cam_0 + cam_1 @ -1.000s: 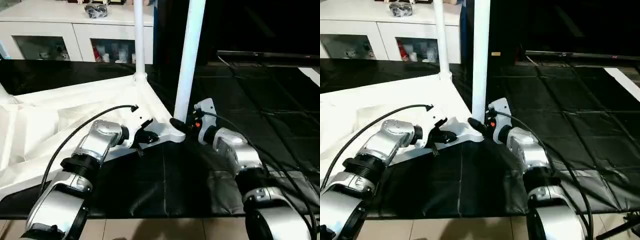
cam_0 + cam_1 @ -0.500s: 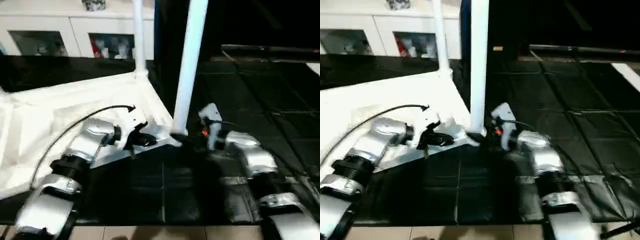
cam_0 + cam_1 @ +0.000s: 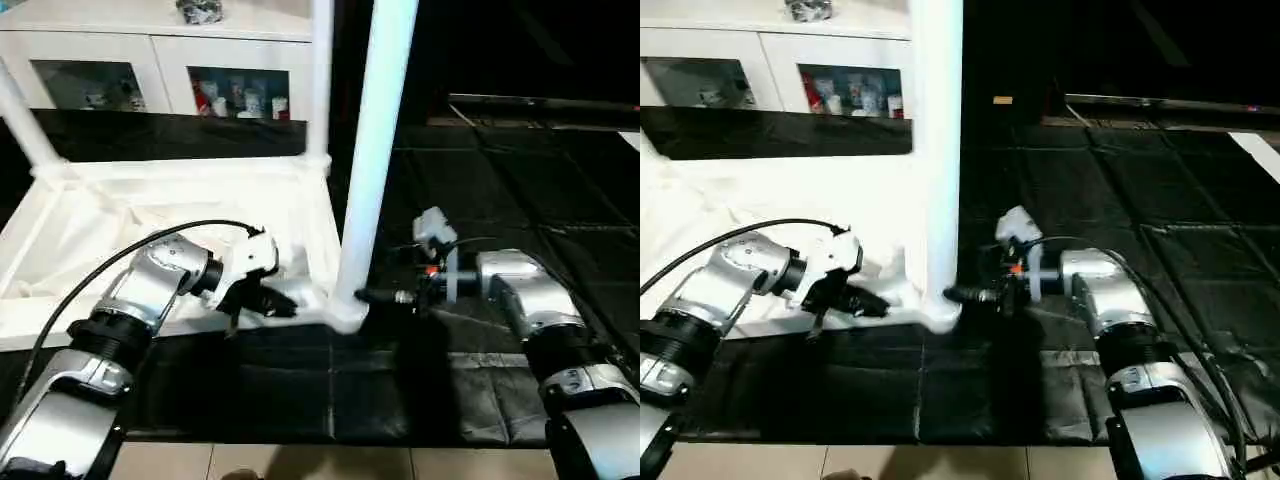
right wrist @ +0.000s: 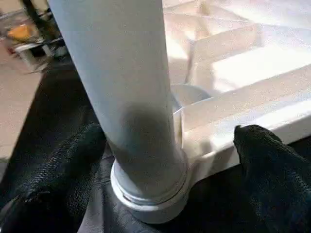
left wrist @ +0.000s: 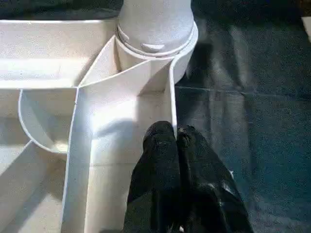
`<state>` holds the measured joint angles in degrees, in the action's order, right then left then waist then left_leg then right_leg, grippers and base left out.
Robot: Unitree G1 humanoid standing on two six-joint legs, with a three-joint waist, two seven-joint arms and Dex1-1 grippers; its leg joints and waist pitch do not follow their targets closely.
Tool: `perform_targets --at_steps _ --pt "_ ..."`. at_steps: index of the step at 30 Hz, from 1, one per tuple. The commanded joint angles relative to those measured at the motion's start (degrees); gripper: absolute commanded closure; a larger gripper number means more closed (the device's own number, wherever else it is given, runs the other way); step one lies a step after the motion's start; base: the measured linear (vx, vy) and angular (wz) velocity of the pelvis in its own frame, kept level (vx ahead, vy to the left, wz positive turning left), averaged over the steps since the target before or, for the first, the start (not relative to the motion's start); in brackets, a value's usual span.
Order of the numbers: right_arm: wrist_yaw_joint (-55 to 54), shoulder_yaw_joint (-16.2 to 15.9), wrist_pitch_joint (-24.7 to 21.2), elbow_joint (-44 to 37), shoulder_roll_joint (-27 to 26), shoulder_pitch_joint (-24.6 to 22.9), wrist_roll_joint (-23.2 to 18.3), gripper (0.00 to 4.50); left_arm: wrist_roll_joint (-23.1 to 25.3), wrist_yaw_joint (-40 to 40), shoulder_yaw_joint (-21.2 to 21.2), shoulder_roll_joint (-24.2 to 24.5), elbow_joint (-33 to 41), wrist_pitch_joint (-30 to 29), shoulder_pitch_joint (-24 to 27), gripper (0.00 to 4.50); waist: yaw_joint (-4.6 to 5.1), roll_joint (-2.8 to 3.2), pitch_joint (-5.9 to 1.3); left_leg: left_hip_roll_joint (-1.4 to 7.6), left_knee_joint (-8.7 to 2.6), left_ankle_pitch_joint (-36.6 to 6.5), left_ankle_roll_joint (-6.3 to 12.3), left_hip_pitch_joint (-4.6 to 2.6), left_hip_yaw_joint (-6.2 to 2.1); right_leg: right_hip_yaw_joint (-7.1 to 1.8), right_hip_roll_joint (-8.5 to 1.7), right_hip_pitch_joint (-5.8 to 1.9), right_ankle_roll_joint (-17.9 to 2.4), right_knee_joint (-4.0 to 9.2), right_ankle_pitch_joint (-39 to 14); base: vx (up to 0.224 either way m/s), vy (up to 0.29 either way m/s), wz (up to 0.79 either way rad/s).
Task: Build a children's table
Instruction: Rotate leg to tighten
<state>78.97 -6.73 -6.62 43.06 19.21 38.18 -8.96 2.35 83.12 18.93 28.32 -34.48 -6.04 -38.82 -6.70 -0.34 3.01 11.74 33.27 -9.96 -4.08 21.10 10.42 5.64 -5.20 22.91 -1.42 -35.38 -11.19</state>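
I have the white plastic children's table [image 3: 180, 215] lying upside down on the black padded floor mat [image 3: 480, 200], its ribbed underside facing up and three long round tapered legs visible, each standing in a rounded corner socket. The nearest leg [image 3: 375, 140] rises from the near corner of the top, closest to my right arm.

My left gripper [image 5: 176, 145] is clenched, fingertips one on each side of the thin rim wall of the top, pinching it just beside that near corner socket [image 5: 155, 48]. My right gripper [image 4: 165, 160] is released — its two black fingers [image 4: 265, 155] stand wide either side of the foot of the nearest leg, not pinching it.

I judge the whole thing to be light and stiff but smooth, so the tube could slip or twist in a loose pinch. The leg is best taken low, close to the socket collar, where it is widest and a push goes straight down. The thin ribs and rim would flex — I would press on them, not grab them hard.
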Motion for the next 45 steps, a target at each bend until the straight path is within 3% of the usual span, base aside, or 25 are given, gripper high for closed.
perform_targets --at_steps 1,5,11,19,22,24,35,38,41,45 --pt "2.50 -0.50 0.54 -0.17 0.11 0.91 -0.12 0.02 0.64 2.94 2.80 0.07 1.37 0.47 1.10 4.50 0.01 -0.12 -4.17 1.96 -3.21 -7.32 3.45 -0.63 -0.26 -3.14 -3.64 -3.27 -14.77 3.12 -3.57 0.000 0.000 0.00" --pt "3.48 -0.50 0.75 0.83 -0.47 1.53 -0.55 0.02 0.23 3.95 3.29 0.42 2.32 0.47 1.43 4.50 -0.07 -0.15 -4.10 1.99 -3.19 -7.47 3.97 -0.61 -0.24 -3.11 -3.73 -3.21 -14.99 3.18 -3.78 0.000 0.000 0.00" --pt "5.98 -1.21 -0.11 2.50 -1.43 2.48 -0.88 0.18 0.45 5.18 3.87 0.83 3.58 0.69 1.96 4.50 -0.09 -0.04 -3.99 2.08 -3.32 -9.17 2.93 -0.67 -0.30 -3.16 -3.78 -3.14 -14.50 3.40 -6.87 0.000 0.000 0.00" --pt "9.41 -2.04 -1.03 3.57 -2.26 3.04 -1.60 0.90 0.34 5.42 4.18 0.99 4.23 0.70 2.09 4.50 -0.06 -0.05 -3.83 2.14 -3.40 -10.98 2.13 -0.73 -0.38 -3.24 -3.84 -2.95 -13.57 3.68 -10.69 0.000 0.000 0.00" --pt "9.99 -2.05 -1.22 3.85 -2.69 3.07 -1.62 0.96 0.35 5.33 4.26 0.91 4.21 0.67 2.06 4.50 -0.08 -0.01 -3.95 2.16 -3.37 -10.58 2.05 -0.78 -0.39 -3.22 -3.77 -2.95 -13.87 3.52 -9.41 0.000 0.000 0.00" --pt "10.10 -2.08 -1.24 3.96 -2.96 3.07 -1.58 1.29 0.39 5.29 4.29 0.85 4.18 0.63 2.05 4.50 -0.07 -0.05 -3.97 2.11 -3.32 -10.08 2.24 -0.74 -0.36 -3.23 -3.73 -2.97 -14.15 3.39 -8.29 0.000 0.000 0.00" --pt "9.36 -1.80 -1.45 3.50 -4.24 2.55 -2.33 2.15 0.67 2.97 3.82 0.79 3.66 -0.61 2.05 4.50 -0.09 0.03 -3.98 2.13 -3.32 -9.89 2.16 -0.66 -0.38 -3.21 -3.79 -2.98 -14.14 3.35 -8.17 0.000 0.000 0.00" --pt "1.23 -0.21 -2.11 3.21 -5.94 1.59 -2.02 2.29 0.06 -1.91 1.76 -1.39 2.81 -3.04 1.70 4.50 0.01 0.01 -3.79 2.07 -3.42 -11.08 1.52 -0.76 -0.36 -3.26 -3.82 -2.91 -13.79 3.63 -10.30 0.000 0.000 0.00" --pt "-5.25 0.35 -1.90 3.45 -6.93 0.83 -0.60 2.39 -0.05 -7.23 -0.11 -3.57 1.46 -4.05 1.07 4.50 0.20 -0.05 -3.36 1.81 -3.63 -14.86 -0.23 -1.13 -0.50 -3.26 -3.99 -2.62 -10.94 4.76 -19.44 0.000 0.000 0.00" --pt "-21.75 2.08 -4.60 3.46 -9.87 -0.22 2.35 2.44 -0.87 -17.15 -3.72 -8.02 -0.83 -8.61 -0.30 4.50 0.48 -0.03 -2.98 1.66 -3.89 -18.03 -1.11 -1.53 -0.90 -3.08 -4.16 -2.24 -7.56 5.84 -28.16 0.000 0.000 0.00"
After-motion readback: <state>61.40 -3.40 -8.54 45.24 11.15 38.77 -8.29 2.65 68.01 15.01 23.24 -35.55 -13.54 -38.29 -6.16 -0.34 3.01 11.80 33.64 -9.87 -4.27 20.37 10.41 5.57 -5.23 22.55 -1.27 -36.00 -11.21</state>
